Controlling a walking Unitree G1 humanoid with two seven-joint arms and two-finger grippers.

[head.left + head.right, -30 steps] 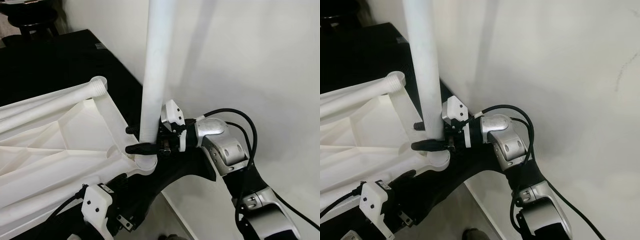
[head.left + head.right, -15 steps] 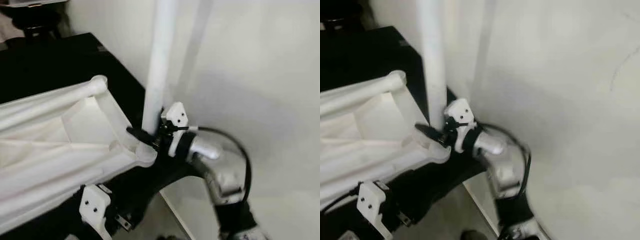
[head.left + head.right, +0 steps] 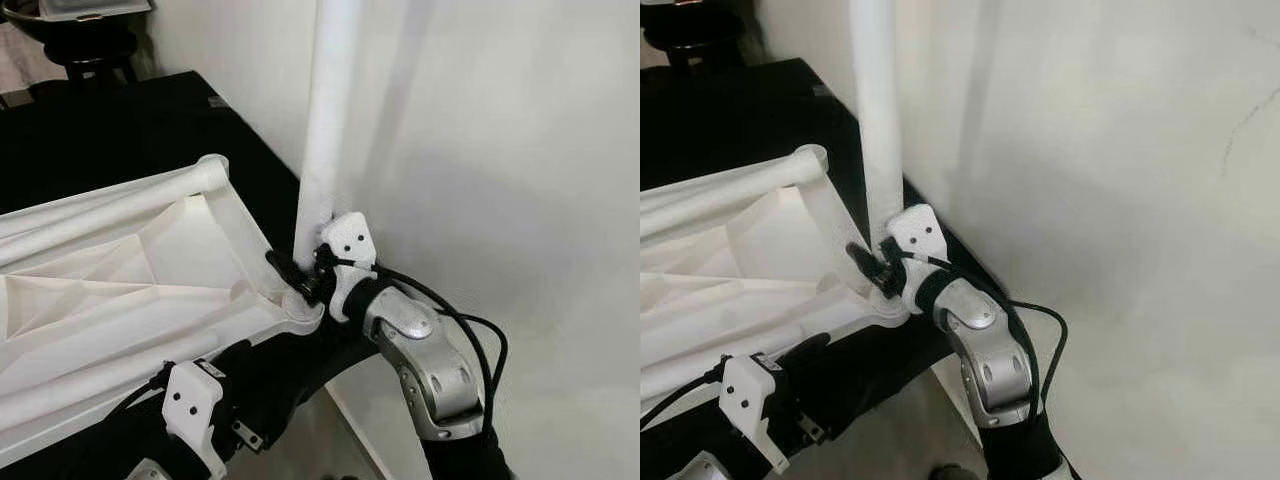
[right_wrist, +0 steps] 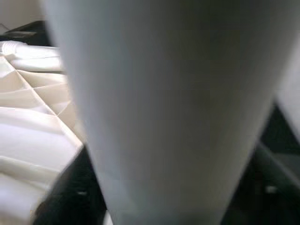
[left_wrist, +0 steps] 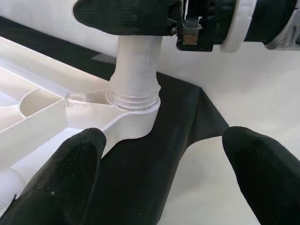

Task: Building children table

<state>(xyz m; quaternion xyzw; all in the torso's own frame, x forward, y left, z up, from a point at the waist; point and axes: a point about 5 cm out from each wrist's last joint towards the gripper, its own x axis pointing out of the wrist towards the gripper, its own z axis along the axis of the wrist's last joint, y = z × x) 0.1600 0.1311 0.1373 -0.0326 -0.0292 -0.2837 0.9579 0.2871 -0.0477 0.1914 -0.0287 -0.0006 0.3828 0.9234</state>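
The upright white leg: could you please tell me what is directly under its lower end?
The upright white leg stands in the round corner socket of the overturned white tabletop, its threaded end partly showing. The right hand grips it just above. The socket hides the rest of the thread.

A black table (image 3: 130,130) stands against the white wall, running from near to far on the left. A white tabletop (image 3: 120,290) lies upside down on it, ribbed underside up, its right corner reaching the table's right edge.
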